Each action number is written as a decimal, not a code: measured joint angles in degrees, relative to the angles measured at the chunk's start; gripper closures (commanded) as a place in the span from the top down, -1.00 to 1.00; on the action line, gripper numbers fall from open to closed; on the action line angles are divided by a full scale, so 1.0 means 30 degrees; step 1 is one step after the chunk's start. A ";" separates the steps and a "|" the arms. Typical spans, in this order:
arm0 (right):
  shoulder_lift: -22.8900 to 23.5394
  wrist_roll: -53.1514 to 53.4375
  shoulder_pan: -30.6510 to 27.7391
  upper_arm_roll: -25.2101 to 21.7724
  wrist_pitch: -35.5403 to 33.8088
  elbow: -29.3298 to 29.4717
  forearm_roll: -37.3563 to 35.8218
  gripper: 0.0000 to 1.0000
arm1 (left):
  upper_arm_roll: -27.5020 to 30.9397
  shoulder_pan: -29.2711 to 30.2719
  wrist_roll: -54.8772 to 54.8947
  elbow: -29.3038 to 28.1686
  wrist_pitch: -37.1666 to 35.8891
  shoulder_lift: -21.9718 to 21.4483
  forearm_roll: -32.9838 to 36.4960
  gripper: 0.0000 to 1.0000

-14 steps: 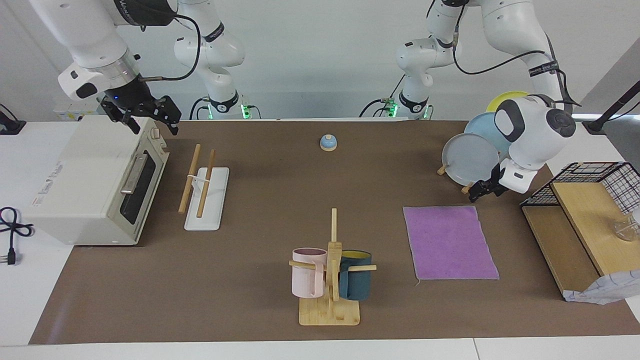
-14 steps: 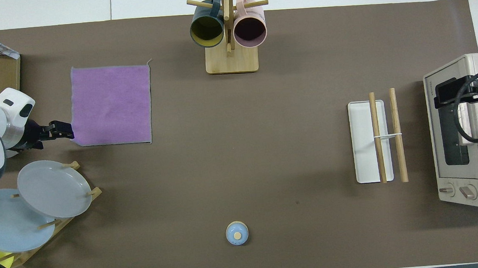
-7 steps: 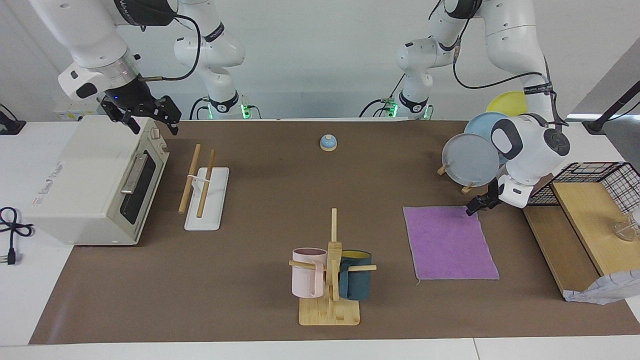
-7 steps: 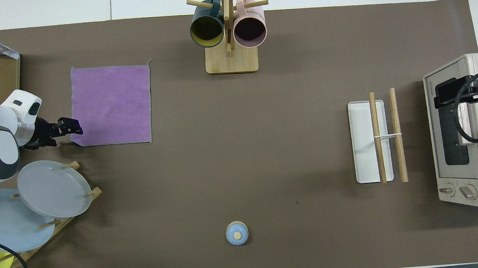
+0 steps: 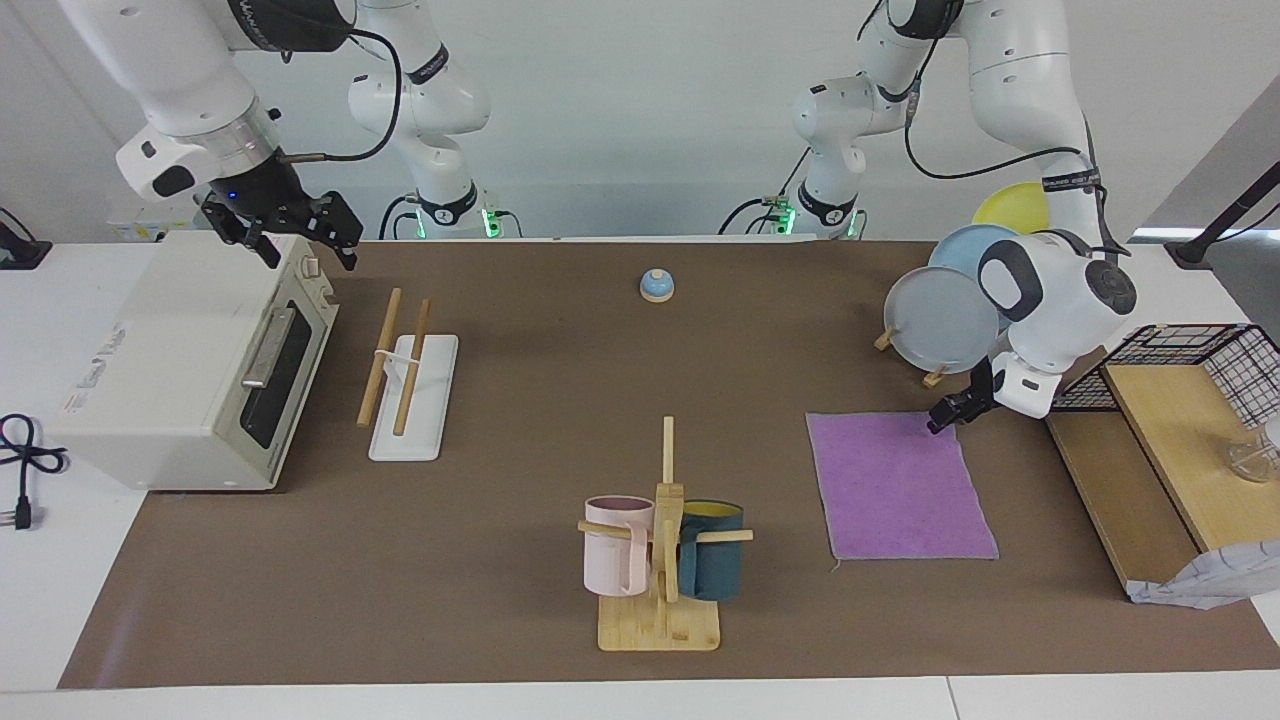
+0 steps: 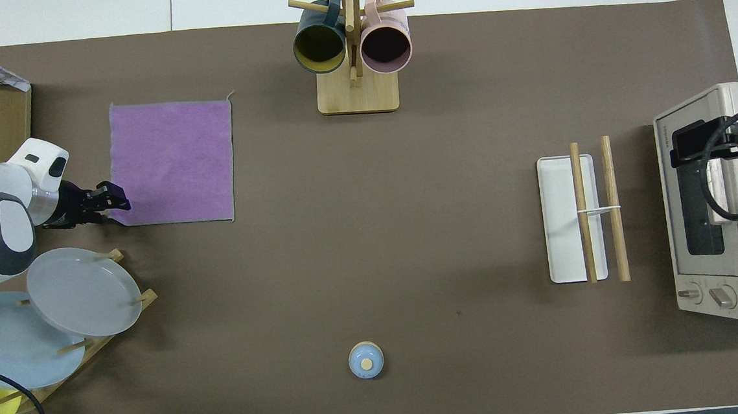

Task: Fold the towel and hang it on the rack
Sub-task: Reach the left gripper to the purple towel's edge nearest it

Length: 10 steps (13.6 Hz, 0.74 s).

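Note:
The purple towel (image 5: 895,485) (image 6: 174,162) lies flat on the brown mat toward the left arm's end of the table. My left gripper (image 5: 940,420) (image 6: 115,202) is down at the towel's corner nearest the robots, on the side of the plate stand, its tip right at the cloth's edge. The rack (image 5: 410,390) (image 6: 565,219), a white base with two wooden rods, stands toward the right arm's end, beside the toaster oven. My right gripper (image 5: 300,245) (image 6: 675,146) hangs open over the oven's top and holds nothing.
A toaster oven (image 5: 170,370) sits at the right arm's end. A mug tree (image 5: 660,560) with two mugs stands farther from the robots, mid-table. A plate stand (image 5: 940,320) with plates and a wooden shelf (image 5: 1170,440) with a wire basket flank the towel. A small blue bell (image 5: 656,286) sits near the robots.
My left gripper came down from beside the plates and moved onto the towel's near corner. The towel lies as before. The right arm has not moved.

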 measured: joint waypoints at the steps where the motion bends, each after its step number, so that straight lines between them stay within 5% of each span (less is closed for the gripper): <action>1: 0.0000 0.0000 0.0000 0.0000 0.0000 0.0000 0.0000 1.00 | -0.0006 -0.0002 0.0000 0.0000 0.0030 0.0031 -0.0214 -0.09; 7: 0.0000 0.0000 0.0000 0.0000 0.0000 0.0000 0.0000 1.00 | -0.0092 -0.0095 0.0000 0.0001 0.0107 0.0058 -0.0463 -0.90; 10: 0.0000 0.0000 0.0000 0.0000 0.0000 0.0000 0.0000 1.00 | -0.0091 -0.0095 0.0005 0.0022 0.0109 0.0058 -0.0463 -1.00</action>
